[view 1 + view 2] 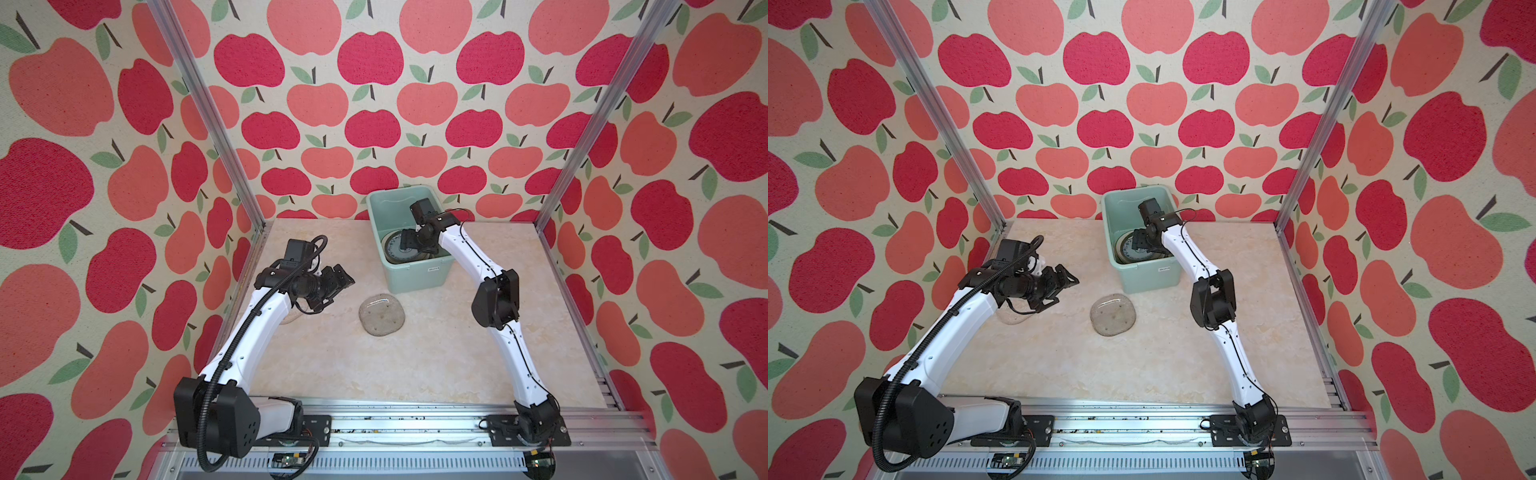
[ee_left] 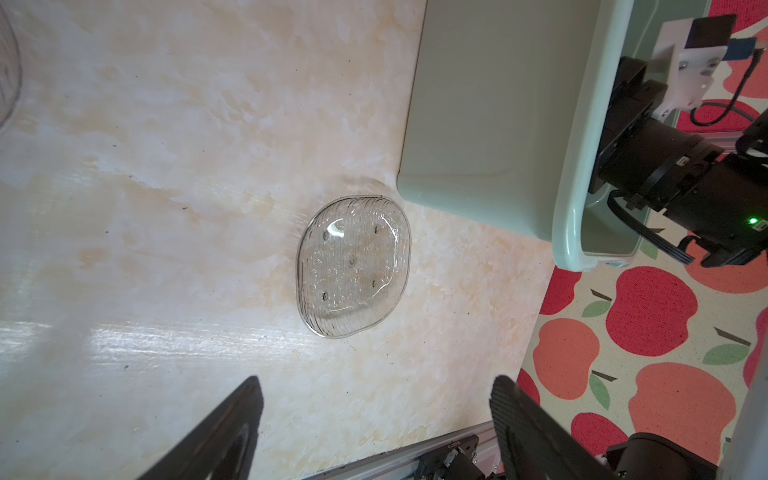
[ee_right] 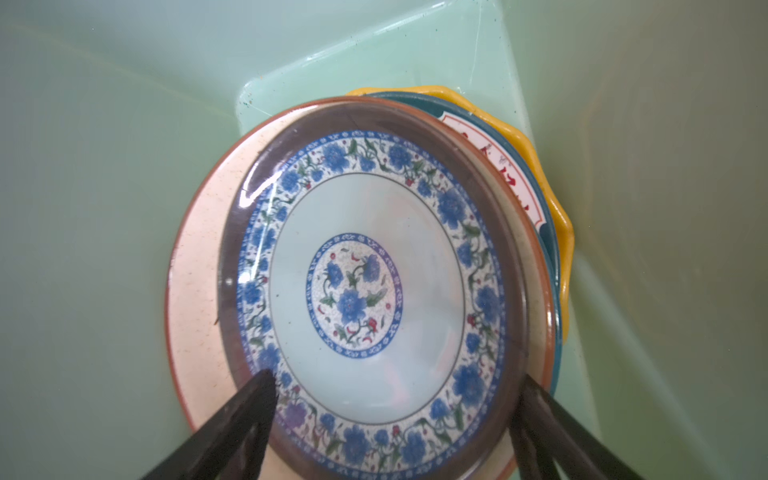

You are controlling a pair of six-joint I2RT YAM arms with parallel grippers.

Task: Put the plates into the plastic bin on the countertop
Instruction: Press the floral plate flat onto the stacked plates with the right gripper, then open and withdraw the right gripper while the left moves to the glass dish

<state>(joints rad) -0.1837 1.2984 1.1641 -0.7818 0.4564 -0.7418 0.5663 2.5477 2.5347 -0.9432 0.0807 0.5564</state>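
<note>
One clear glass plate (image 1: 381, 314) lies centre frame, near plastic bin (image 1: 415, 279). Left gripper (image 2: 376, 380) spread, empty: best hook thin rim low. Right gripper (image 3: 395, 380) spread over binned plate stack (image 3: 353, 286).

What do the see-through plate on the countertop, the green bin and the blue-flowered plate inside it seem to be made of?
See-through plate: probably glass, glossy and ribbed; the countertop shows through and a sharp highlight sits on it. Clear plastic is possible.
Green bin: plastic, smooth, mint-coloured; rolled rim, rounded corners.
Blue-flowered plate: glazed ceramic or melamine, glossy; printed pattern, soft reflections. I cannot tell which.
</note>
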